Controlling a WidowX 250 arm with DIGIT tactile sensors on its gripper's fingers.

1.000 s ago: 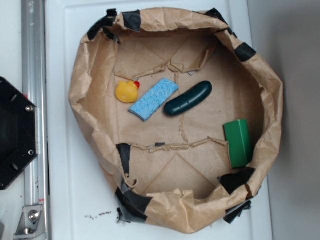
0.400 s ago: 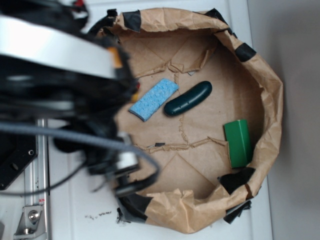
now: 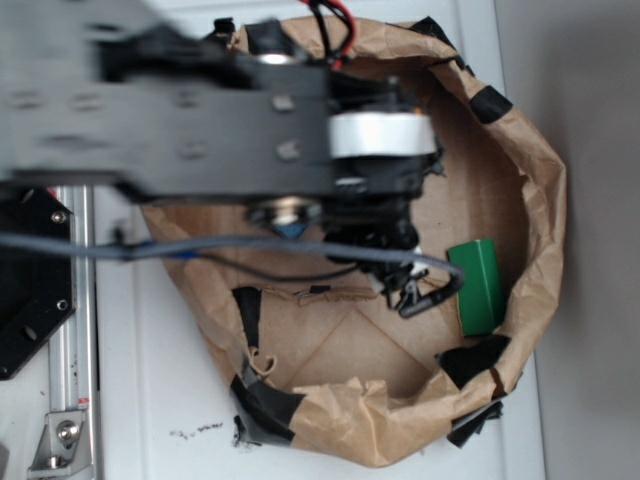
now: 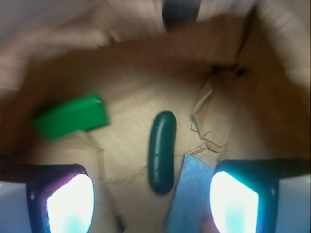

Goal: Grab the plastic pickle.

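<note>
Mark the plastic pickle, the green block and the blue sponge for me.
plastic pickle [image 4: 162, 151]: wrist view, middle of its dark green body.
green block [image 4: 73, 116]: wrist view, centre of its top face.
blue sponge [image 4: 190, 194]: wrist view, middle of the visible part, beside the pickle's lower end.

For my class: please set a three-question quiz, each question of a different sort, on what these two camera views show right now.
1. True or false: in the wrist view, the plastic pickle lies between the two fingers of the open gripper.
2. Which thing touches or nearly touches the pickle's lower right? A) green block B) blue sponge C) neither
3. Fill in: in the exterior view the arm hides the ____.

Key: 1 true; 2 B; 3 pickle
</note>
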